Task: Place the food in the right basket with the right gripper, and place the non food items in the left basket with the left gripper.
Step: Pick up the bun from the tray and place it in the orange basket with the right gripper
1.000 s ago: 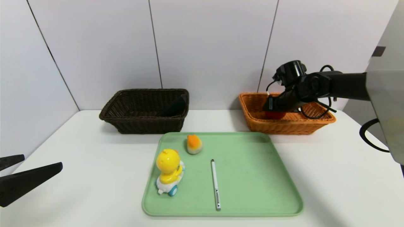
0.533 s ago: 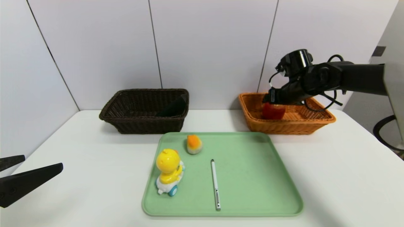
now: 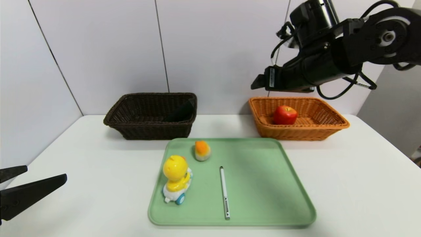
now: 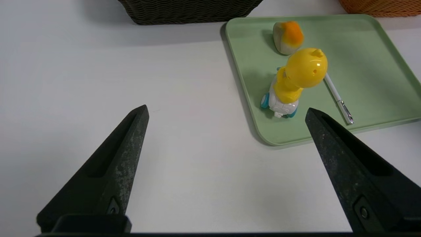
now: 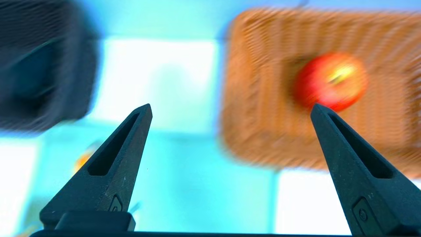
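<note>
Right gripper [image 5: 232, 106] hung wide above the right basket [image 3: 296, 133], left gripper [image 4: 227, 108] wide, left of the tray [image 3: 263, 184]; apple [image 3: 284, 116] and pouch [image 3: 181, 111] were basketed, duck [image 3: 176, 172], pen [image 3: 224, 191], white piece [image 3: 202, 154] remained

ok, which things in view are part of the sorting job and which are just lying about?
Part of the job:
- red apple, in the orange-tan wicker basket
- white piece with orange top
- yellow duck toy
- white-silver pen
- black pouch, in the dark brown wicker basket
- green tray, carrying the unsorted items

Just lying about:
- nothing that I can see
</note>
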`<state>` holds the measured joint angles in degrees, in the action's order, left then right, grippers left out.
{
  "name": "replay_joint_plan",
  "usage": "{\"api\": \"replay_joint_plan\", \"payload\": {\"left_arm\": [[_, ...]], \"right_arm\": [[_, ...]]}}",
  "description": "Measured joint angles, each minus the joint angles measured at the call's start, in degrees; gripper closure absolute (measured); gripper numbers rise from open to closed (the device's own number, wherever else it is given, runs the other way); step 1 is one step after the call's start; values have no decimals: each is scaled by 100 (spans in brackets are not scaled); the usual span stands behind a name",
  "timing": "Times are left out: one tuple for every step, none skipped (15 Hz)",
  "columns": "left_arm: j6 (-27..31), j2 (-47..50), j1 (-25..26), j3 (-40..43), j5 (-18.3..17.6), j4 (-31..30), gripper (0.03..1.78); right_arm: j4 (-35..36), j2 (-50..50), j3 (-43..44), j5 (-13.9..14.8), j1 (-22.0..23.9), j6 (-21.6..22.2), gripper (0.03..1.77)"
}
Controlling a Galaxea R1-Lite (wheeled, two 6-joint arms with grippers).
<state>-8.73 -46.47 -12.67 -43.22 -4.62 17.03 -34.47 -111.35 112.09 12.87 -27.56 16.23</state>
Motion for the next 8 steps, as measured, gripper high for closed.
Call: {"api": "replay_joint_plan", "payload": {"left_arm": [[7,11,0,0,0,5,12],[9,20,0,2,-1,11,12],[9,30,0,9,0,16,12],[16,39,0,11,-1,20,12],[20,41,0,20,-1,20,12],[27,44,0,26,-1,24,12],[29,45,0,33,-1,83,12],[33,45,-4,33,-1,133,12]], "right_arm": [[-196,90,0,0,-308,304,13],[-297,115,0,-34,-568,621,13],[-336,85,0,-122,-796,976,12],[-352,33,1,-262,-953,1287,12],[-397,-34,4,-423,-1074,1549,12],[-510,-116,4,-607,-1176,1764,11],[-618,-205,6,-714,-1253,1913,11],[-670,-304,6,-751,-1306,1999,11]]}}
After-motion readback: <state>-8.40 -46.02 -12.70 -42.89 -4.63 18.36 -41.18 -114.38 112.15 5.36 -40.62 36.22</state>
